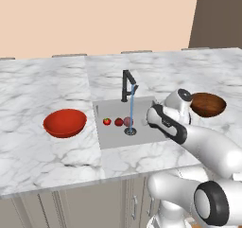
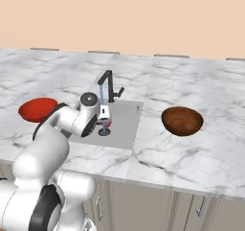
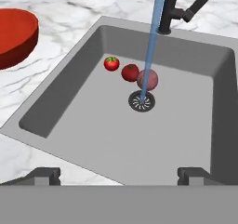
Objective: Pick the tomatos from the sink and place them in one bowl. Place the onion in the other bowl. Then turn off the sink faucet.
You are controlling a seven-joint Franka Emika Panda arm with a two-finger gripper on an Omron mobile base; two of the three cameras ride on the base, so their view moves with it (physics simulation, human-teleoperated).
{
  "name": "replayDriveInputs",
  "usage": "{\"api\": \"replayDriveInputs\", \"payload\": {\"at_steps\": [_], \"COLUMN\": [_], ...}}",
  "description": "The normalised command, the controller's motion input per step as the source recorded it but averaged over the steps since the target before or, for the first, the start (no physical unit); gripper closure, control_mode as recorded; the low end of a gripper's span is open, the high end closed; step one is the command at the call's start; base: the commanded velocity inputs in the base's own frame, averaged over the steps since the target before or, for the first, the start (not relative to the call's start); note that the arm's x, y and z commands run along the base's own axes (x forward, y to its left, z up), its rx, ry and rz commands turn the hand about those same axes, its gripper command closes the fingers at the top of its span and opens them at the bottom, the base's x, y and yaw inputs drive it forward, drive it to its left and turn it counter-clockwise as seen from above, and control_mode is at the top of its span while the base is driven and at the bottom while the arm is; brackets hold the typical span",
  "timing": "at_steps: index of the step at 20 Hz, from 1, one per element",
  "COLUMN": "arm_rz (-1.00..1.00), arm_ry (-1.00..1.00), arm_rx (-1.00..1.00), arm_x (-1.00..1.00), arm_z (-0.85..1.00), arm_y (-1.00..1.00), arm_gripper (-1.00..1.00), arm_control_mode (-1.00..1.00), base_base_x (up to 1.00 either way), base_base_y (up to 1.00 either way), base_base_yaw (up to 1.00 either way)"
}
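In the grey sink (image 3: 69, 125) three small balls lie in a row left of the drain: a bright red tomato with a green top (image 3: 111, 63), a darker red tomato (image 3: 130, 72) and the pinkish-purple onion (image 3: 148, 79). The same row appears in the left base view: tomato (image 1: 107, 121), tomato (image 1: 118, 122), onion (image 1: 128, 122). Water runs from the black faucet (image 3: 172, 9) past the onion into the drain. My gripper (image 3: 119, 174) hangs open and empty over the sink's near side, apart from all three. It also shows from the base (image 1: 147, 120).
The red-orange bowl (image 1: 64, 123) stands on the marble counter left of the sink, the dark brown bowl (image 1: 208, 104) to its right. My arm reaches over the counter's front edge between the sink and the brown bowl. The faucet post (image 1: 125, 86) rises behind the basin.
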Motion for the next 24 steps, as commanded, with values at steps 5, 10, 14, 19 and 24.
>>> {"api": "replayDriveInputs", "payload": {"at_steps": [5,10,14,19,24], "arm_rz": [0.01,0.0,0.0,0.0,0.0], "arm_ry": [0.0,0.0,0.0,0.0,0.0], "arm_rx": [0.0,0.0,0.0,0.0,0.0], "arm_x": [0.24,0.29,0.29,0.23,0.27], "arm_z": [-0.18,-0.14,-0.14,-0.16,-0.16], "arm_y": [0.02,0.03,0.02,0.0,0.01], "arm_gripper": [-1.0,-1.0,-1.0,-1.0,-1.0], "arm_control_mode": [-1.0,-1.0,-1.0,-1.0,-1.0], "base_base_x": [0.0,0.0,0.0,0.0,0.0], "base_base_y": [0.0,0.0,0.0,0.0,0.0], "base_base_yaw": [0.0,0.0,0.0,0.0,0.0]}}
